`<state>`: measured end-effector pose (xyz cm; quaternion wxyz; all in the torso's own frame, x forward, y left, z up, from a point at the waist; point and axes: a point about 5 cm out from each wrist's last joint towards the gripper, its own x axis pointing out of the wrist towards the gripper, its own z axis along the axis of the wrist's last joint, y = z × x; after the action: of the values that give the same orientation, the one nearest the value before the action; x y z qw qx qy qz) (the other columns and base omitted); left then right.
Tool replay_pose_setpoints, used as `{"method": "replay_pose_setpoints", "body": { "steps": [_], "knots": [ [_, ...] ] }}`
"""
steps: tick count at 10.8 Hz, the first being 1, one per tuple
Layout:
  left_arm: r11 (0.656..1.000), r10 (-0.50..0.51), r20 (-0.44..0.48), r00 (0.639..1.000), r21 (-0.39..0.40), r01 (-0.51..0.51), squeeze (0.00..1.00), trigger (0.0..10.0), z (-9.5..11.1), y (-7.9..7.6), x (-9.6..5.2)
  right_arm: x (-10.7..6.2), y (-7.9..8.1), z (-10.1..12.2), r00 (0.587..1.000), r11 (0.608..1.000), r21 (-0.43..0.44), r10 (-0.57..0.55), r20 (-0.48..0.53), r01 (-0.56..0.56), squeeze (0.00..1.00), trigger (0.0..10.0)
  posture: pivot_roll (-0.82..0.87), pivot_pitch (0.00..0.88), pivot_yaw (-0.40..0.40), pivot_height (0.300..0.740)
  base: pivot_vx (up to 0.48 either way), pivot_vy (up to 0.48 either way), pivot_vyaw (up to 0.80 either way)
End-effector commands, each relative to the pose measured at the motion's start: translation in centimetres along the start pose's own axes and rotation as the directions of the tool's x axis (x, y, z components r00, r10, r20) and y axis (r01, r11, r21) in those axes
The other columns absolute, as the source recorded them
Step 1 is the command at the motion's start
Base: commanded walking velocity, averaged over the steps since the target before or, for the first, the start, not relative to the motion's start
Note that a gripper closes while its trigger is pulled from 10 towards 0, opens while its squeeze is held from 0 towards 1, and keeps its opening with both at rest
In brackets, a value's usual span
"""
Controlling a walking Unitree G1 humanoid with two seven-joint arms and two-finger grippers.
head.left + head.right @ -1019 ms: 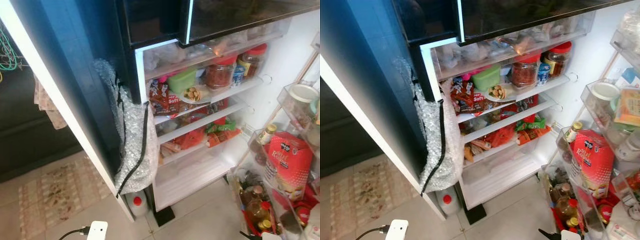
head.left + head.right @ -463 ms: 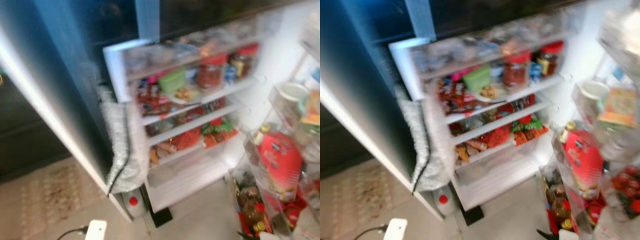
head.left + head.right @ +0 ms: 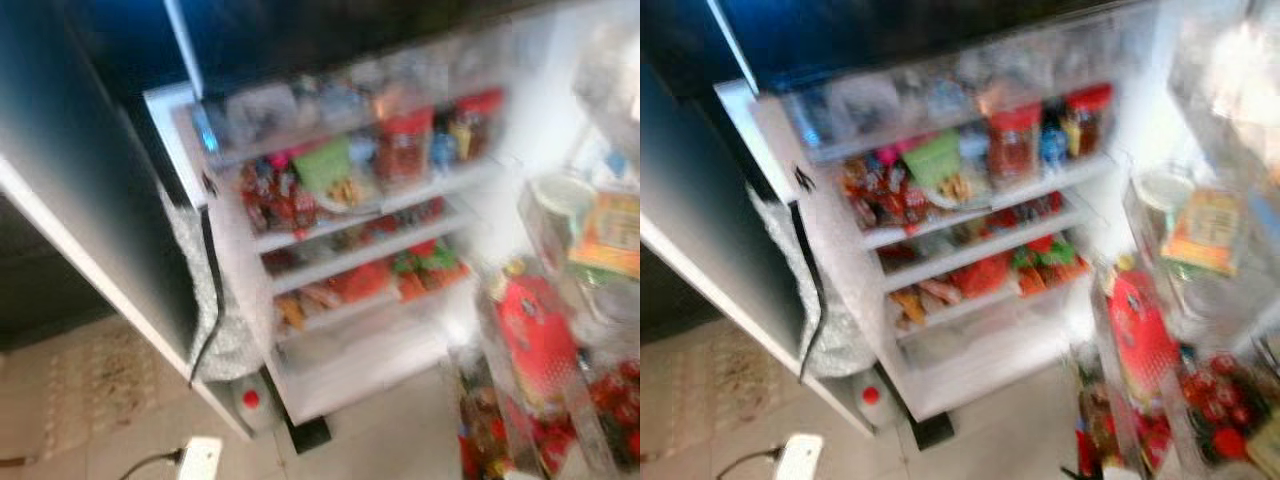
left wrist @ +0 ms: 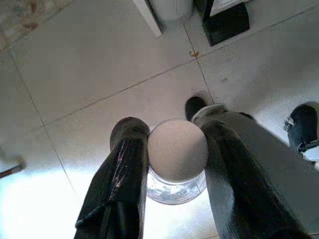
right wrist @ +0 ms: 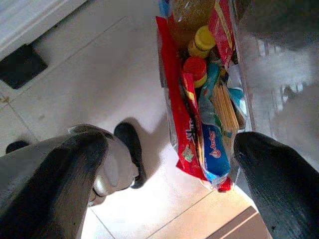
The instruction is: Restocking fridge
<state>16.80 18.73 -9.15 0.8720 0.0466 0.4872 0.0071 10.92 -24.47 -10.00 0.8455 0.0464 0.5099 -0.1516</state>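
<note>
Fridge (image 3: 400,340) stands open, shelves mostly full. Left claw (image 4: 174,164) grips a white-capped jar (image 4: 177,152), not yet shelved; right claw (image 5: 164,184) hangs released.

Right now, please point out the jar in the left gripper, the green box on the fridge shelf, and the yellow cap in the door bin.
jar (image 4: 177,149), left wrist view, its white lid.
green box (image 3: 327,164), left eye view, its front.
yellow cap (image 5: 205,39), right wrist view, its top.
</note>
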Motion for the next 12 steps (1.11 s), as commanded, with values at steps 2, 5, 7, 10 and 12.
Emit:
{"method": "replay_pose_setpoints", "body": {
  "steps": [2,5,7,10,12],
  "knots": [
    [1.0,0.022,-0.031,0.999,-0.005,-0.022,0.0,10.0,-0.9,0.87,-0.18,-0.02,-1.4,0.93,0.998,0.999,0.004,-0.048,0.033,0.048,0.0,10.0,-0.16,0.054,0.056,0.74,0.0,-0.262,0.0],
    [1.0,0.019,-0.029,0.999,-0.006,-0.019,0.0,10.0,-0.85,0.88,-0.17,-0.01,-1.35,0.99,0.998,0.999,-0.002,-0.044,0.035,0.044,0.0,10.0,-0.16,0.054,0.057,0.74,0.0,-0.26,0.0],
    [1.0,0.019,-0.029,0.999,-0.005,-0.019,0.0,10.0,-0.86,0.87,-0.17,-0.01,-1.36,0.97,0.998,0.999,0.0,-0.045,0.034,0.045,0.0,10.0,-0.16,0.053,0.056,0.74,0.0,-0.261,0.0],
    [1.0,0.019,-0.027,0.999,-0.005,-0.019,0.0,10.0,-0.84,0.88,-0.17,-0.01,-1.34,0.98,0.999,0.999,0.003,-0.042,0.034,0.042,0.0,10.0,-0.16,0.052,0.056,0.74,0.0,-0.26,0.0],
    [1.0,0.019,-0.026,0.999,-0.009,-0.02,0.0,10.0,-0.81,0.89,-0.17,0.0,-1.3,1.0,0.999,0.999,0.003,-0.04,0.035,0.04,0.0,10.0,-0.16,0.05,0.057,0.74,0.0,-0.263,0.0]
  ]
}}
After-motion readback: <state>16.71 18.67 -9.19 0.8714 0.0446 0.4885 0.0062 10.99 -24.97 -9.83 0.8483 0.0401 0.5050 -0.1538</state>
